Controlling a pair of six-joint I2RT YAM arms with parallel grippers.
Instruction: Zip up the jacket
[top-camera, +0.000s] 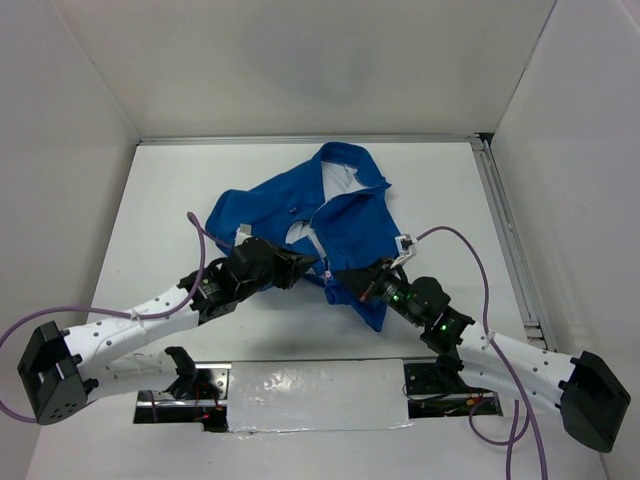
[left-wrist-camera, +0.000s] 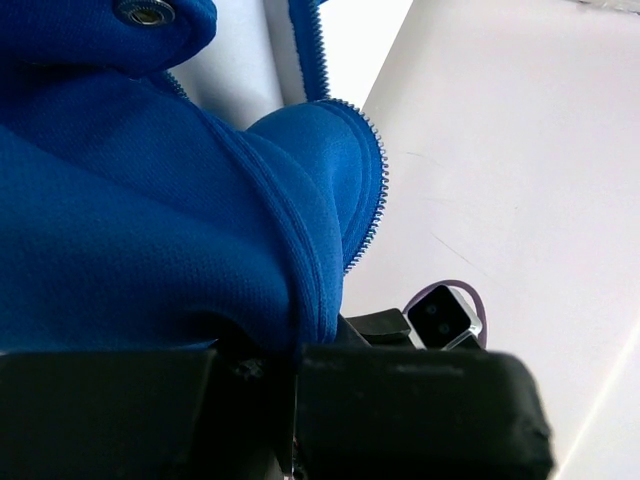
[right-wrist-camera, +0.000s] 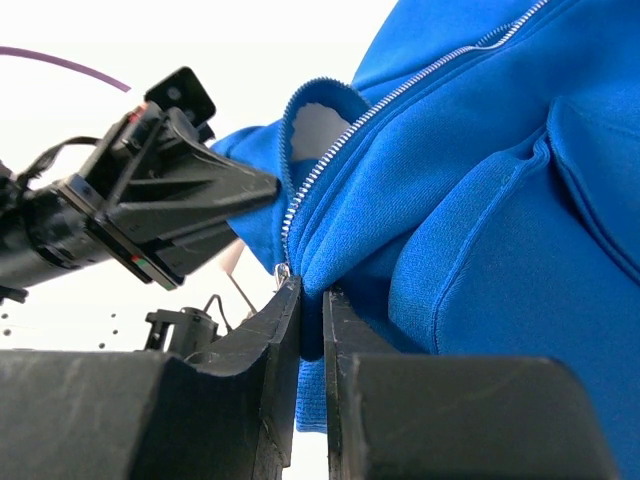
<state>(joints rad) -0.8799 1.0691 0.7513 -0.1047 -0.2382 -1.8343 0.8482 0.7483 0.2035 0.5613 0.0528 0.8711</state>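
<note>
Left arm elbow (top-camera: 52, 375): black block in the near left corner. With its twin on the right, it sits closest to the camera.
Left gripper (top-camera: 298, 266): reaches in from the left. It is squeezed tight on the left front edge of the jacket (top-camera: 345, 215). In the left wrist view, blue cloth is pinched between its fingers (left-wrist-camera: 420, 400).
Jacket spot: middle of the table (top-camera: 165, 200), a bit bunched up. The collar is on the far side and the bottom edge is on the near side. White inside shows up by the collar, so the front is open.
Zipper (top-camera: 317, 243): a pale line that runs near to far. It starts between the two grippers and goes up toward the collar. The two rows of teeth (left-wrist-camera: 378, 190) are apart.
Right gripper (top-camera: 347, 279): reaches in from the right. It is pinched closed on the right front edge, right by the bottom of the teeth.
Silver bit (right-wrist-camera: 283, 270): a tiny shiny piece beside the right gripper's fingertip. It may be the zipper's bottom end, but it is too small to tell.
Right arm elbow (top-camera: 597, 400): black block in the near right corner.
Gap: the grippers are near each other but not touching, one on each side of the zipper.
Next move, my guess: the two bottom ends must slide sideways to meet. Then the pull goes away from the arms, along the zipper line. The right gripper looks closer to that bottom end.
</note>
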